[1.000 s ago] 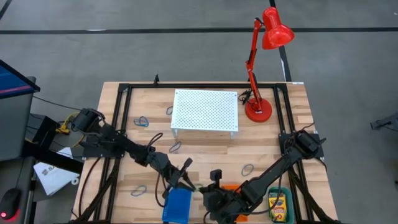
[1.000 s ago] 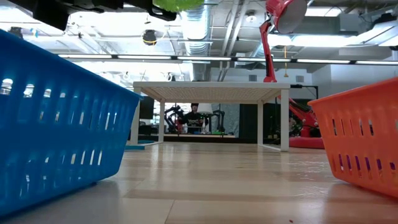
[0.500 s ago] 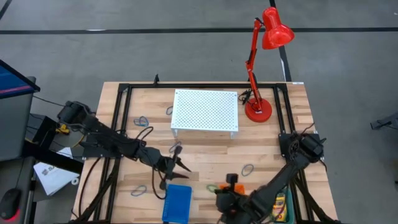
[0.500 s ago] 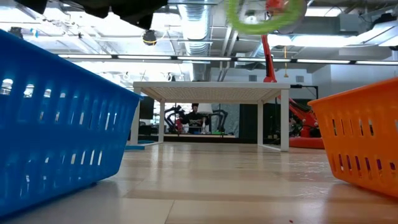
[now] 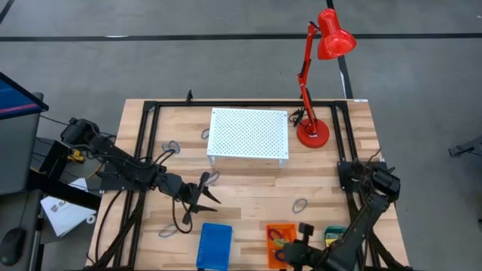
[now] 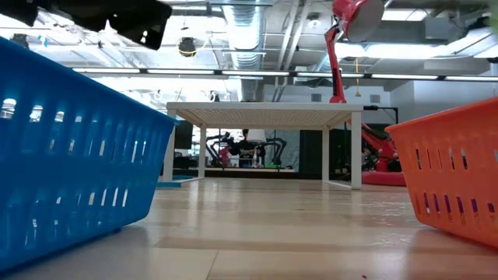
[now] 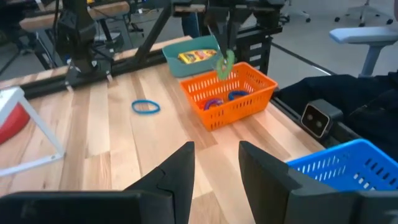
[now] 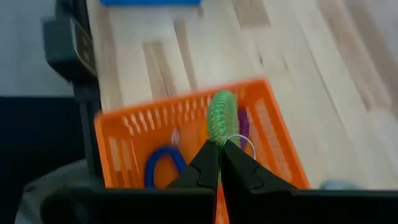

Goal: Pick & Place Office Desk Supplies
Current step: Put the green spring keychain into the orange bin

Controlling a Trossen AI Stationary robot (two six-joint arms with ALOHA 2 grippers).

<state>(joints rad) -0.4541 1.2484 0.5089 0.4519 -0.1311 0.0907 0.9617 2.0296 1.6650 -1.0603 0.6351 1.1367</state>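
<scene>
One green loop (image 8: 222, 118) pinched, R hand (image 8: 221, 148) above orange basket (image 8: 124, 134).

On my table: white stand (image 5: 248, 135) at the far middle; red lamp (image 5: 312, 134) just right of it; black frame (image 5: 147, 113) around.

Bright, even overhead light with soft shadows; ceiling strips glare in the low view; right wrist view blurred.
</scene>
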